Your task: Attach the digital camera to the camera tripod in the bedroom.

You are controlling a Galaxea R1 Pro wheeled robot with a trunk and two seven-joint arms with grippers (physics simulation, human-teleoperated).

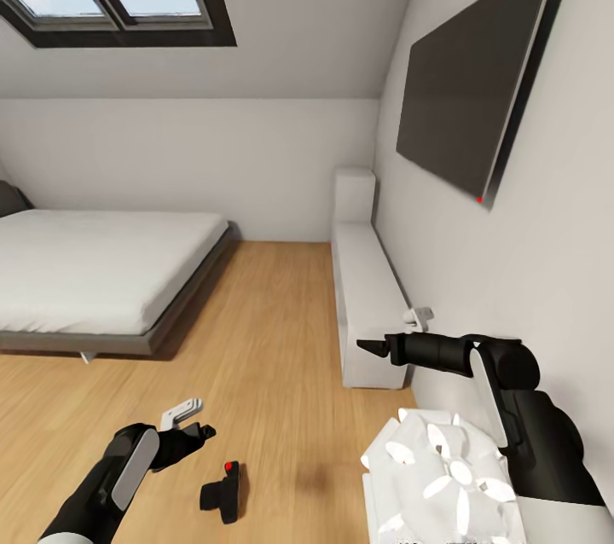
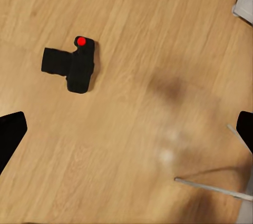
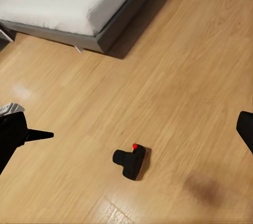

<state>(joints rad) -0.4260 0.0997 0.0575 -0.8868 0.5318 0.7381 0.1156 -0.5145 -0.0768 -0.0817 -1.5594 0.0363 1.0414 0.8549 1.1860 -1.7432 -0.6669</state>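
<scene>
The digital camera (image 1: 223,493) lies on the light wood floor (image 1: 281,339) of the bedroom, lens sideways and its red button facing up, just in front of the robot's base and well apart from the grey-framed bed (image 1: 102,280) with its white mattress. The left gripper (image 1: 203,431) hovers above the floor just beside the camera, touching nothing; in the left wrist view its two dark fingertips sit at opposite edges of the picture with bare planks between them, so the claw is spread wide and holds nothing, and the camera (image 2: 71,66) lies off to one side of that gap rather than inside it. The right gripper (image 1: 373,347) is held out higher, near the low white shelf (image 1: 367,305) along the wall below the dark wall screen (image 1: 473,92); its fingers likewise frame the right wrist view from either edge, open and empty, with the camera (image 3: 130,161) on the floor far below. The step in hand looks like the pick-up of the camera, not yet made (the tripod must be found afterwards). The next move calls for shifting the left claw over the camera body, lining the fingers across its narrower sides, lowering until they straddle it, and only then closing.
</scene>
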